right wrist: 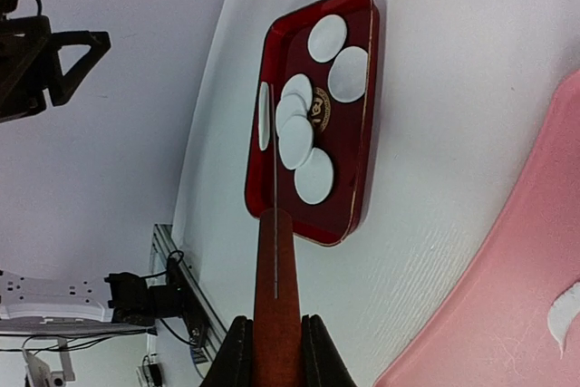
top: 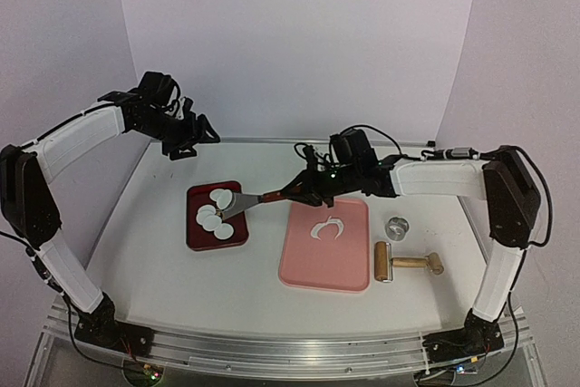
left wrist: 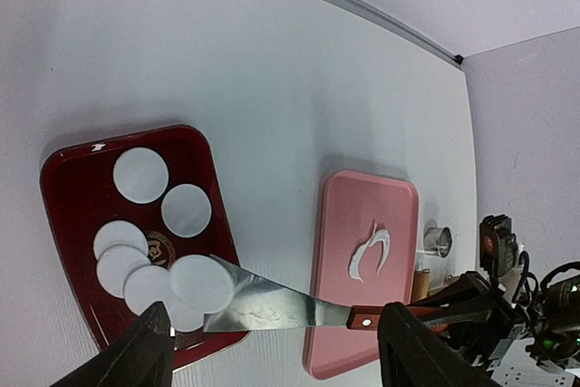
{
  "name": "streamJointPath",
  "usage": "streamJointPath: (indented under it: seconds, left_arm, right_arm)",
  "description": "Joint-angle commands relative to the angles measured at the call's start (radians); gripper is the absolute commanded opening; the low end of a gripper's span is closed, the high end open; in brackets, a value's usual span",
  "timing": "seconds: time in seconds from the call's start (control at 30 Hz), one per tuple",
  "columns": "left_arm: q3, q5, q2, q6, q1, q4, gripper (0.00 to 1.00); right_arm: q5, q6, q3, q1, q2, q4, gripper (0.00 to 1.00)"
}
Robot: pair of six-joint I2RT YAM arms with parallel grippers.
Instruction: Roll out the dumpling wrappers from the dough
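Right wrist view: right gripper (right wrist: 276,355) is seen clamped on the wooden handle of a spatula (right wrist: 275,251), jaws narrow against both sides. The blade is held out leftward over the right side of a red tray (top: 194,235). Seven dumpling wrappers (left wrist: 140,175) are counted at the tray: one rests on the blade tip, four overlap just beside it, and two lie separate toward the far end.

Left gripper (top: 201,138) is held raised above the table (top: 163,287) behind the tray, jaws wide, gripping nothing.

The dough (top: 326,228) is seen as a ragged curved scrap on a pink mat (top: 322,269), right of the tray and well apart from the wrappers. A metal ring cutter (top: 396,227) and a rolling pin (top: 405,263) are set on the table just right of the mat.
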State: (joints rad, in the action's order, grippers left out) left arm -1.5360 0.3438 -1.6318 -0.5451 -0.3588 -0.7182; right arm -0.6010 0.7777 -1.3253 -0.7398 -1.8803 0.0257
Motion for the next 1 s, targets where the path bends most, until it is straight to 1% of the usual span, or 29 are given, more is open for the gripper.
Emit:
streamJointPath:
  seconds: [0.0, 0.17, 0.27, 0.5, 0.57, 0.63, 0.7, 0.77, 0.9, 0.97]
  left_arm:
    - [0.011, 0.024, 0.055, 0.038, 0.029, -0.017, 0.75]
    - [0.020, 0.043, 0.053, 0.042, 0.043, -0.005, 0.75]
    - [0.017, 0.052, 0.045, 0.042, 0.045, 0.004, 0.75]
    - [0.035, 0.030, 0.046, 0.041, 0.048, 0.021, 0.75]
    - [0.065, -0.013, 0.067, 0.044, 0.048, 0.040, 0.75]
    - [0.123, -0.069, 0.129, 0.039, 0.049, 0.089, 0.76]
    - [0.200, -0.118, 0.191, 0.037, 0.050, 0.155, 0.81]
    - [0.259, -0.130, 0.240, 0.042, 0.052, 0.194, 0.86]
    - [0.287, -0.098, 0.232, 0.064, 0.053, 0.156, 0.88]
    - [0.305, -0.097, 0.230, 0.056, 0.055, 0.151, 0.88]
  right_arm:
    - [0.153, -0.096, -0.136, -0.041, -0.020, -0.127, 0.00]
    - [0.231, -0.179, -0.217, -0.071, -0.043, -0.240, 0.00]
    - [0.250, -0.199, -0.254, -0.087, -0.052, -0.265, 0.00]
    - [0.339, -0.227, -0.261, -0.089, -0.001, -0.311, 0.00]
    - [0.397, -0.248, -0.282, -0.087, 0.020, -0.364, 0.00]
    - [0.495, -0.288, -0.331, -0.080, 0.033, -0.493, 0.00]
    - [0.539, -0.303, -0.359, -0.044, 0.057, -0.574, 0.00]
    - [0.517, -0.279, -0.331, 0.030, 0.110, -0.615, 0.00]
    - [0.430, -0.271, -0.233, 0.191, 0.222, -0.620, 0.00]
    - [0.364, -0.280, -0.217, 0.259, 0.259, -0.619, 0.00]
